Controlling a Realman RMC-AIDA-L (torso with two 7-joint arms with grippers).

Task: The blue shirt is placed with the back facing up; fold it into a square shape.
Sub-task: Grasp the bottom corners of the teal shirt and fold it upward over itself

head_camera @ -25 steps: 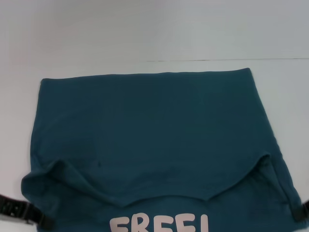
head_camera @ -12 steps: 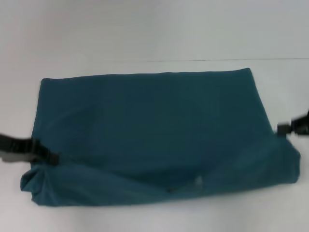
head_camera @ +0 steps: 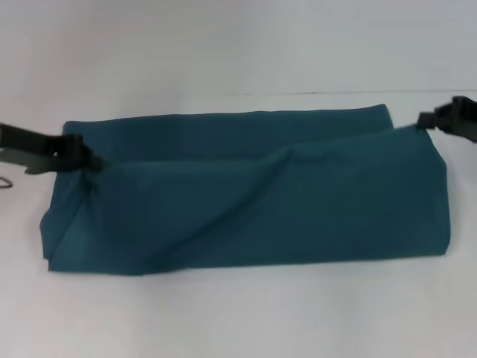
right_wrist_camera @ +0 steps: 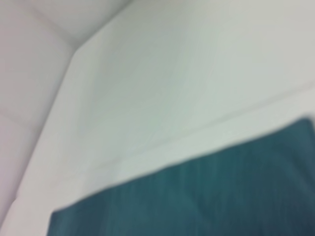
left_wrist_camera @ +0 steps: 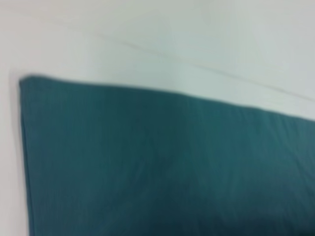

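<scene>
The blue shirt (head_camera: 253, 198) lies across a white table (head_camera: 238, 313) as a wide folded band, plain side outward, with no lettering in view. An upper layer of cloth is carried over a lower one; the lower layer's far edge shows as a strip along the far side, from the left corner to the right corner. The upper layer sags in the middle, with a diagonal crease running from the lower left toward the raised centre. The near edge is a rounded fold resting on the table.

The left gripper (head_camera: 91, 159) is at the shirt's left end, its dark fingers clamped on the upper layer's corner, which is drawn up to a point there. The right gripper (head_camera: 422, 121) is at the far right corner, fingers pinched together on the cloth edge in the same way.

Each wrist view shows only teal cloth (left_wrist_camera: 162, 167) (right_wrist_camera: 197, 201) against the white surface.
</scene>
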